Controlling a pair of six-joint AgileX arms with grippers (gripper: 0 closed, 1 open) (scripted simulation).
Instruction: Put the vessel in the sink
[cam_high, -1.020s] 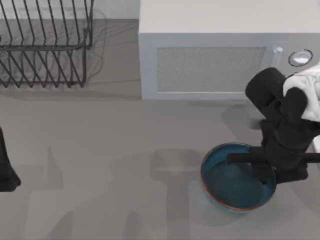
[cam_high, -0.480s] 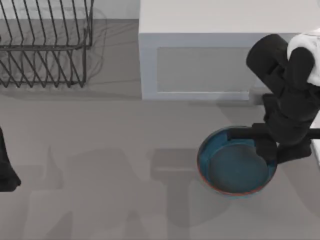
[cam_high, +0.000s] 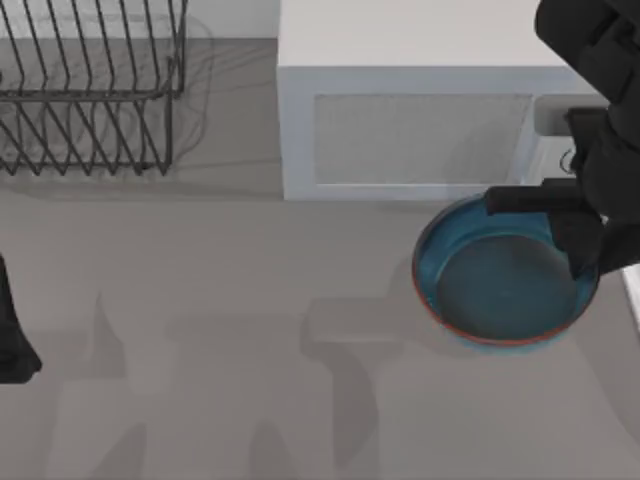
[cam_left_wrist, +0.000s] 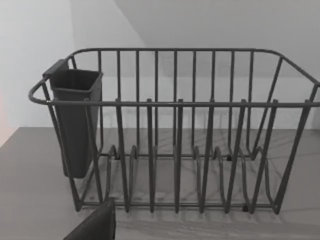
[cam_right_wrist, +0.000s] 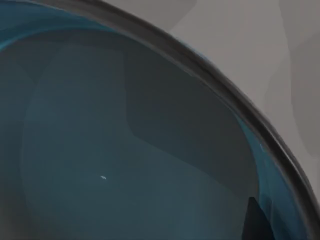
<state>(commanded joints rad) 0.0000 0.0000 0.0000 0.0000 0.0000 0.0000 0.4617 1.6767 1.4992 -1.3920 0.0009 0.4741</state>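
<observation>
The vessel (cam_high: 505, 285) sits at the right side of the worktop (cam_high: 250, 330), just in front of the microwave's lower right corner, and from where I stand it looks lifted a little: a soft shadow lies on the grey surface to its left, though I could not swear it is clear of the top. It is a round, shallow bowl, glossy teal inside with a thin reddish-brown rim. That shine makes me think glazed ceramic, so stiff, fairly weighty for its size, slick to the touch and likely to chip if it knocks the microwave (cam_high: 420, 120) or drops. The rim is the only sensible place to take it, one finger inside and one outside the wall, and pinched at one edge like that it will want to tip away from the hold.

The right tool (cam_high: 580, 225) is at exactly that spot, on the rim's far right edge, its dark fingers closed on the bowl's wall as far as I can judge. The right wrist view looks straight into the vessel (cam_right_wrist: 115, 150), with the curved lip sweeping across.

The left arm rests parked at the left edge of the worktop; I cannot tell whether its tool is apart or together. Farther back on that side stands a wire dish rack (cam_left_wrist: 175, 135) with a dark cutlery cup (cam_left_wrist: 75, 120) hung on one end. I see no sink from here, so the carry should go slowly and level.
</observation>
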